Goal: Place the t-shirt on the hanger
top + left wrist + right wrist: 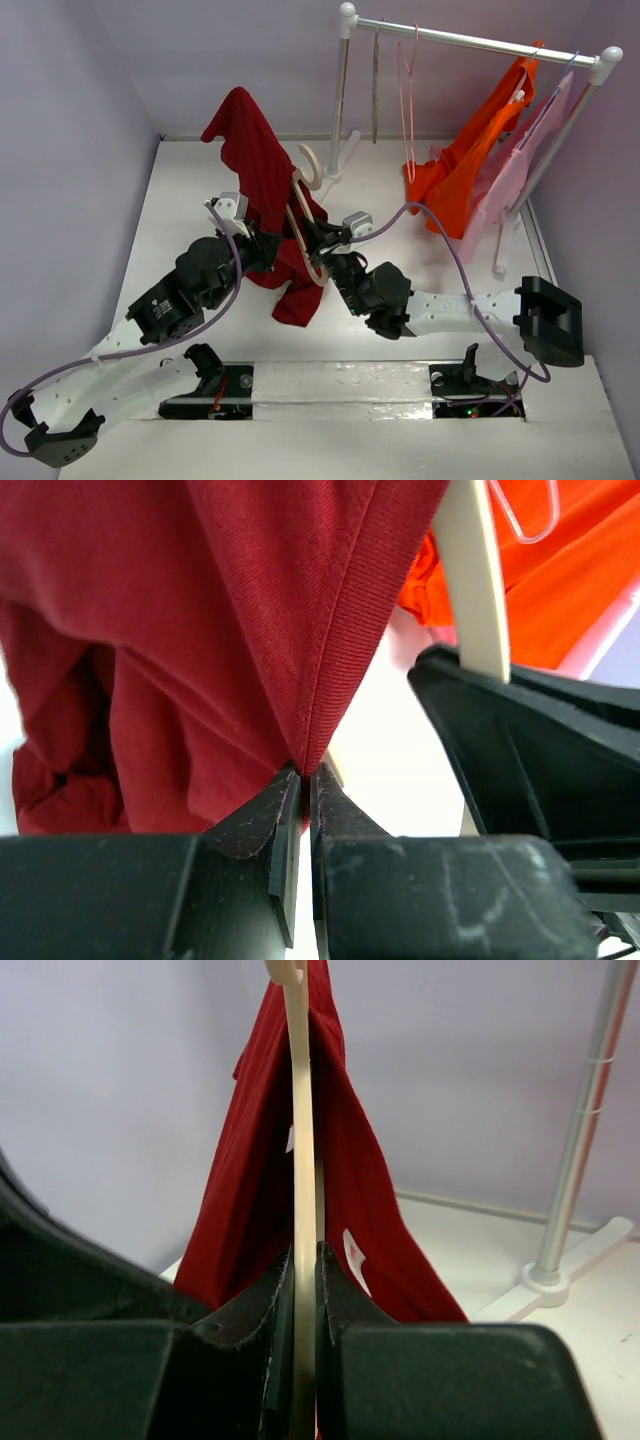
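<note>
The dark red t-shirt (262,170) is draped over the cream-beige hanger (305,228), which is held up above the table with its hook (312,168) pointing to the back. My left gripper (262,243) is shut on a ribbed fold of the t-shirt (300,630) at its lower left. My right gripper (325,240) is shut on the hanger's lower arm (302,1160); the red t-shirt (350,1170) hangs behind it in the right wrist view. The hanger also shows in the left wrist view (475,570).
A white garment rack (470,40) stands at the back right with a thin pink hanger (407,90), an orange garment (480,150) and a pink garment (520,170). Its base post (580,1140) is near. Purple walls enclose the white table (180,220).
</note>
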Robot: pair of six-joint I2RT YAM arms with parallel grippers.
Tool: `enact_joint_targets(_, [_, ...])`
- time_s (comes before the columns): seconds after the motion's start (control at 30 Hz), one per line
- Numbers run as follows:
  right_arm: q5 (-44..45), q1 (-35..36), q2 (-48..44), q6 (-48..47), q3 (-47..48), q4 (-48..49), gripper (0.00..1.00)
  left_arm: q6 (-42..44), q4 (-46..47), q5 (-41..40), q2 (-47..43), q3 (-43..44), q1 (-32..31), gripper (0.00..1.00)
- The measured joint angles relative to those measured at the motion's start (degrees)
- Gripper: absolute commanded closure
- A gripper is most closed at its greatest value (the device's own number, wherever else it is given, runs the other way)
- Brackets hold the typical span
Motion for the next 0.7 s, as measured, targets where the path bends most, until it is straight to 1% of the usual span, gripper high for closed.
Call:
enact_joint_targets(0.13, [1.3,-0.9,2.2,-1.3,2.8,-0.2,1.0,-1.0,-1.9,-2.5,0.7,0.5,0.0,1.0])
enact_joint_targets(0.17, [1.4,-1.2,2.4,-1.3,3.2,-0.5,1.0,-1.3,-2.6,-3.4,0.7,0.8,0.0,0.95])
enact_joint_targets(0.2, [1.4,-1.4,2.5,-1.2,3.3,-0.8,1.0,-1.5,-3.1,-4.2,0.9,1.3,0.0,0.76])
enact_joint_targets(0.3, [1.4,-1.9,1.7,0.5,3.2,-1.6,1.0,-1.8,-4.8,-4.8,0.9,2.9,0.0,0.55])
enact_joint_targets(0.4, [1.7,-2.4,-0.8,2.9,1.6,-2.0,1.0,-1.7,-4.7,-4.4,0.7,5.2,-0.1,0.51])
enact_joint_targets(0.47, [1.9,-2.7,-2.4,4.0,0.3,-2.0,1.0,-1.6,-3.2,-3.5,1.0,6.9,-0.1,0.51])
enact_joint_targets(0.6, [2.0,-2.3,-3.5,5.3,-2.1,-2.1,1.0,-1.7,2.5,-1.9,2.3,9.3,-0.1,0.47])
enact_joint_targets(0.7, [2.0,-1.6,-3.7,5.8,-3.7,-2.3,1.0,-1.7,6.8,-2.3,3.8,10.3,-0.1,0.43])
